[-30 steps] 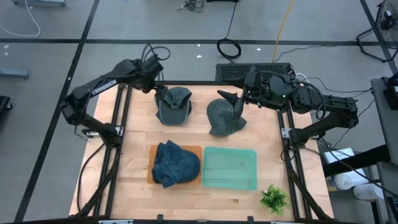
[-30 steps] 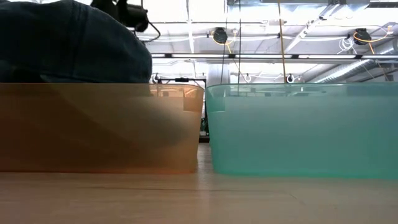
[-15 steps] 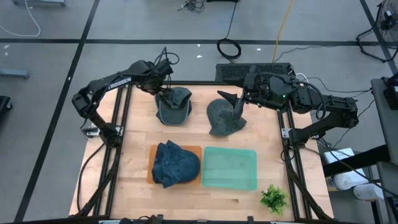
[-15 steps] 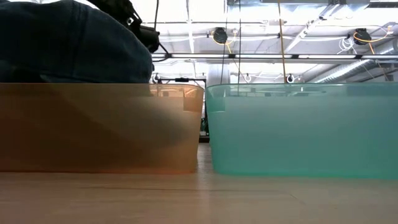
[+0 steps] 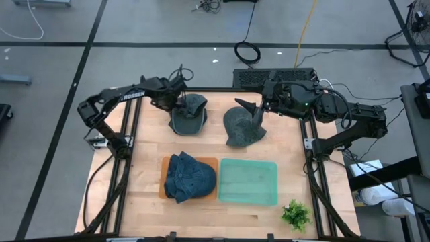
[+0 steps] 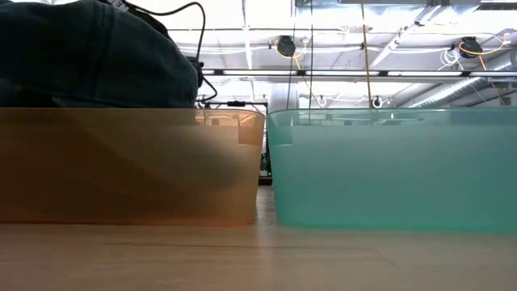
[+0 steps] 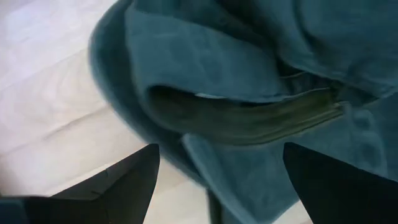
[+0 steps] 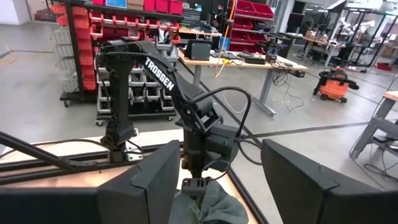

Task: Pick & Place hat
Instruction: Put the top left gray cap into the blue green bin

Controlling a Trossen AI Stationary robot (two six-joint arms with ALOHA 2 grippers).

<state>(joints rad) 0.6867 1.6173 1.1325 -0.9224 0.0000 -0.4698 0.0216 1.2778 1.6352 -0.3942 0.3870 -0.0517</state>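
"TROSSEN" can be read on the left arm (image 8: 163, 74). The left pincer (image 5: 180, 102) is spread open right over the teal hat (image 5: 188, 115), upper middle of the counter (image 5: 144, 168). The right pincer (image 5: 256, 115), fingers apart, is parked at the grey hat (image 5: 243, 126). Bare wood is seen lower left; a denim hat (image 5: 189, 176) is sat in the orange tray (image 6: 129, 166).

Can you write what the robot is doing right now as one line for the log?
left claw: open, over teal hat | right claw: open, above grey hat | blue hat: in orange bin | green bin: no hat
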